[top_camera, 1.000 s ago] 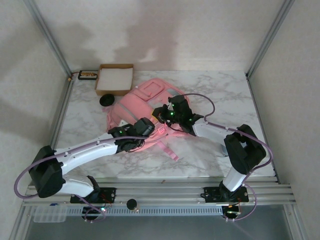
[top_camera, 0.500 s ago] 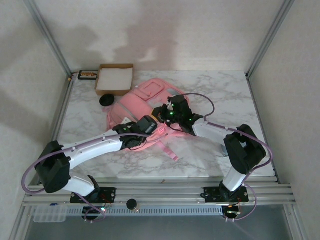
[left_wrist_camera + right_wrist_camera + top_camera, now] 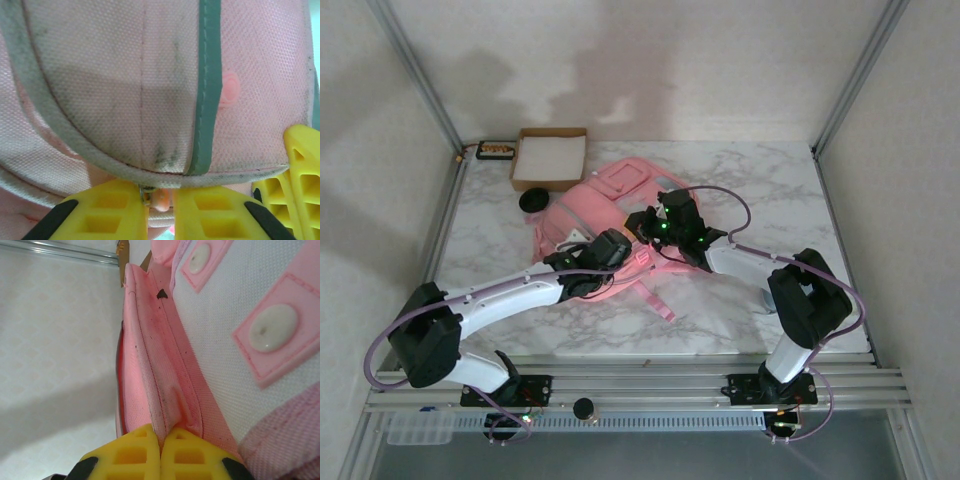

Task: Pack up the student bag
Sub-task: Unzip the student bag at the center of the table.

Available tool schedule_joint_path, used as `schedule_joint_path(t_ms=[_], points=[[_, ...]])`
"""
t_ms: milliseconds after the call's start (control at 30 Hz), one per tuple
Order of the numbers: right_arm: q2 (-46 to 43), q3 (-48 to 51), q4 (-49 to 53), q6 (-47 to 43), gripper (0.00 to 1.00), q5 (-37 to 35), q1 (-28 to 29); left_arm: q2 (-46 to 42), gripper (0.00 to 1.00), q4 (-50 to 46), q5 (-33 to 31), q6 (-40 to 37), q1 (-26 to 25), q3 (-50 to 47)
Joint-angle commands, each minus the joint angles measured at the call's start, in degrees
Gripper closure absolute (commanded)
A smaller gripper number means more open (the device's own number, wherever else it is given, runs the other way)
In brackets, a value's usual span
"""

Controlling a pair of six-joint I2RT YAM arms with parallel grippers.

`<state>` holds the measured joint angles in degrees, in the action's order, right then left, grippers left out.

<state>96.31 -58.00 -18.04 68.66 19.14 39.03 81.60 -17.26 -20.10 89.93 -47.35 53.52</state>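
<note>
The student bag (image 3: 605, 195) lies flat in the middle of the table, pink with pale panels. My left gripper (image 3: 618, 246) rests on its near side. In the left wrist view its yellow fingers (image 3: 120, 205) are either side of a small pink zip pull (image 3: 161, 199) under a grey-piped seam, and my left gripper (image 3: 159, 194) is closing on it. My right gripper (image 3: 655, 224) sits just to the right on the bag. In the right wrist view my right gripper (image 3: 160, 436) is shut on a raised fold of the student bag (image 3: 165, 385), next to a white panel with white studs on pink tabs.
A brown cardboard box (image 3: 550, 158) with a white inside stands at the back left, with a small black tray (image 3: 496, 150) beside it. A black round object (image 3: 532, 201) lies between box and bag. A pink strap (image 3: 660, 300) trails toward the near edge.
My left arm has reached further forward and right, bringing its gripper closer to the right one. A pale part of its mount shows over the bag left of it. The right arm has stayed put.
</note>
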Motion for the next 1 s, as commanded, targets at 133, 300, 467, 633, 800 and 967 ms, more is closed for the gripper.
schedule_joint_path(t_ms=[133, 300, 467, 633, 800, 967], points=[[-3.02, -0.09, -5.28, -0.23, 1.00, 0.59, 0.26, -0.03, 0.92, 1.66, -5.74, -1.87, 1.96, -0.29], [-4.06, -0.60, -3.02, -1.97, 1.00, -0.43, -1.02, -2.02, 1.00, -2.82, -2.86, -4.82, 2.12, -0.78], [-5.41, 0.39, -2.53, -2.01, 1.00, 1.33, -4.97, -4.20, 1.00, -12.45, 1.28, -9.38, 2.17, -2.11], [-7.03, 1.02, 0.60, -4.02, 1.00, 4.56, -10.13, -5.90, 1.00, -18.53, 1.10, -16.73, 2.59, -3.09], [-7.89, 0.71, 5.01, -9.02, 1.00, 8.14, -16.63, -5.76, 1.00, -17.09, 1.26, -27.66, 4.96, -1.79], [-7.32, -1.20, 10.53, -14.28, 1.00, 10.47, -20.41, -3.58, 1.00, -7.15, 6.10, -39.97, 4.77, -0.43]])
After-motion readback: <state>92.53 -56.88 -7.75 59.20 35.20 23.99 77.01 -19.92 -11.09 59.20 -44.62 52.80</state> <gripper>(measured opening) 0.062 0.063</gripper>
